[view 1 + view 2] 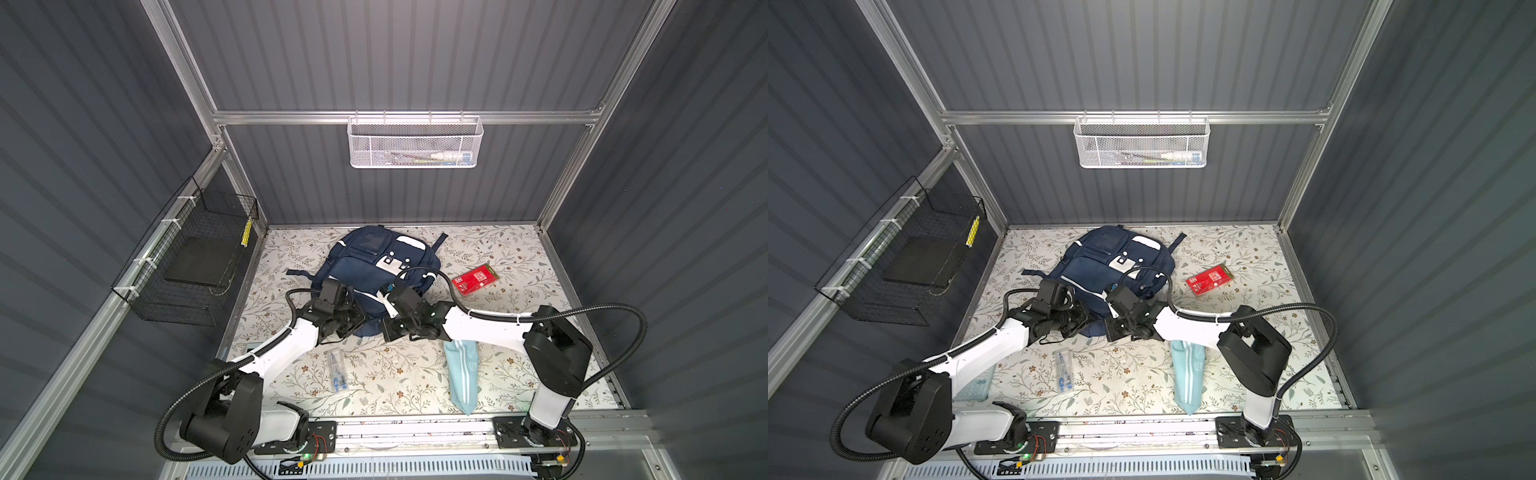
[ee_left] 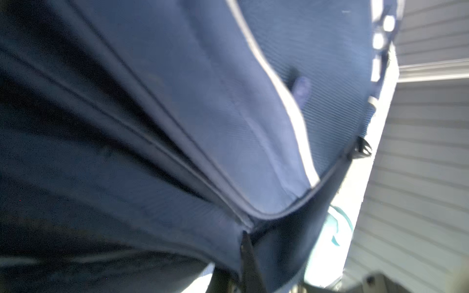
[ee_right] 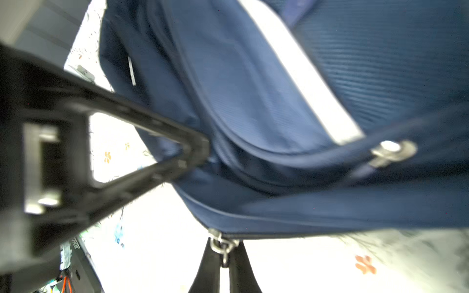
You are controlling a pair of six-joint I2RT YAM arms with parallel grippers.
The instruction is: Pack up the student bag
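Note:
The navy student bag (image 1: 374, 266) (image 1: 1113, 266) lies on the flowered table at the back centre, its white-striped front pocket facing up. Both arms meet at its near edge. My left gripper (image 1: 358, 321) (image 2: 245, 256) is shut on a fold of the bag's fabric beside a zip seam; in the left wrist view its black finger shows at the bag's edge. My right gripper (image 1: 383, 326) (image 3: 224, 256) is shut on a metal zip pull (image 3: 223, 247) at the bag's lower seam. A second zip pull (image 3: 392, 152) hangs free higher up.
A red packet (image 1: 473, 280) lies right of the bag. A light-blue striped pouch (image 1: 461, 374) lies at the front right, and a clear packet with blue items (image 1: 337, 370) at the front centre. A black wire basket (image 1: 195, 266) hangs on the left wall, a white mesh basket (image 1: 413, 143) on the back wall.

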